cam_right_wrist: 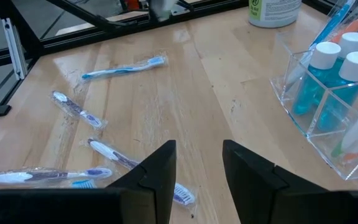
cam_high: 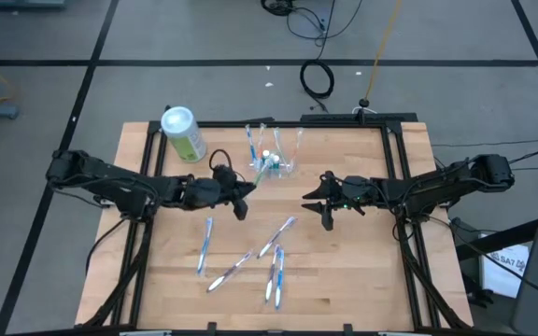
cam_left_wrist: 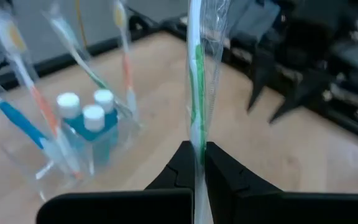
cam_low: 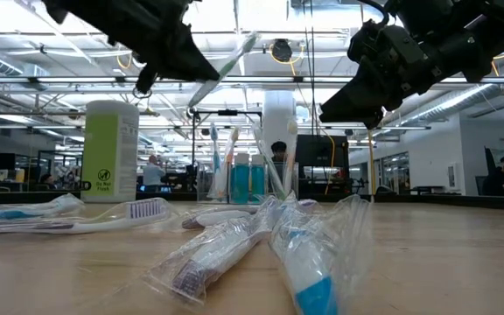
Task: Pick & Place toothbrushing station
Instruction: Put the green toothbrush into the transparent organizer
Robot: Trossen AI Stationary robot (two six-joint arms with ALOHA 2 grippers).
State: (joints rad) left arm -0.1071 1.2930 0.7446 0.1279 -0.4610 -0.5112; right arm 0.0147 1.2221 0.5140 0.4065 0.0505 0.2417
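1. The left hand (cam_left_wrist: 199, 163) is clamped on a wrapped green toothbrush (cam_left_wrist: 197, 81), raised above the desk (cam_high: 362, 280).
2. Just beyond it, near the desk's far edge, stands the clear toothbrushing station (cam_high: 275, 160), holding brushes and blue bottles.
3. The right hand (cam_right_wrist: 197, 163), fingers apart and empty, hovers nearby to the station's right.
4. Wrapped toothbrushes (cam_high: 274, 271) lie scattered nearer the front.

I count five wrapped toothbrushes (cam_high: 205, 245) loose on the table and one green toothbrush (cam_left_wrist: 196, 81) held aloft. One green canister (cam_high: 182, 133), one clear holder (cam_high: 278, 154) containing three blue bottles (cam_right_wrist: 337, 70).
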